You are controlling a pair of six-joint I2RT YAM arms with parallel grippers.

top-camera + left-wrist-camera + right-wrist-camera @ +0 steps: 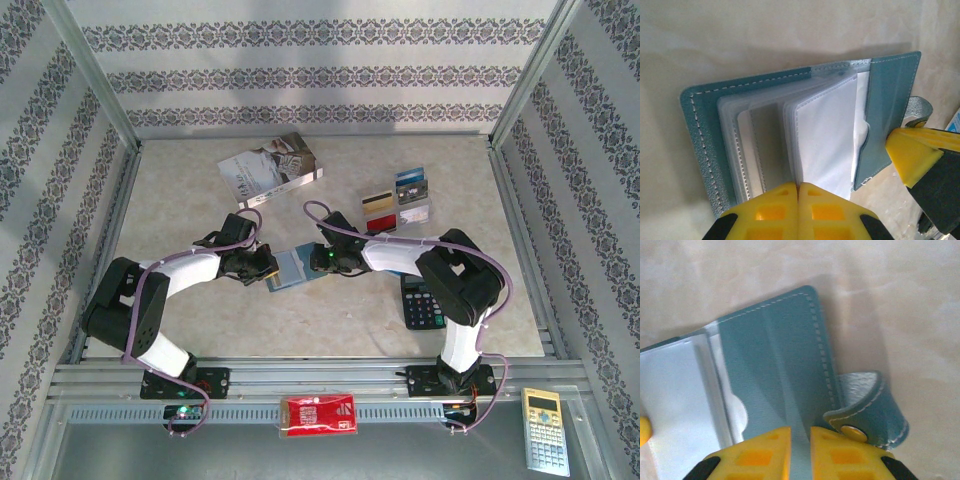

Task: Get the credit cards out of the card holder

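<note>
Item: flat blue-grey folding card holder (290, 268), soft, white-stitched, lying open on the pale marbled table (330, 325), left of the black push-button calculator (422, 302).

Top view: the left end effector (262, 266) stands on the holder's far side from the calculator and the right end effector (322, 258) on its calculator side, each at one edge. A fan of loose plastic cards (397, 205) lies just beyond the calculator. A grey-white paperback book (270, 168) lies beyond and well to the left of it.

Left wrist view: the card holder (700, 130) is spread, with a stack of clear plastic sleeves (825, 135) fanned up from the spine. The left end effector (798, 192) has its yellow fingers pressed together at the sleeves' near edge; whether a leaf is pinched there cannot be told. One yellow finger (912, 152) of the right end effector bears on the raised cover.

Right wrist view: the inner cover of the card holder (780, 355) and a curled strap tab with a brass snap (875, 410) – details too small from above. The right end effector (801, 440) is astride the cover's near edge, which runs between its slightly parted fingers.
</note>
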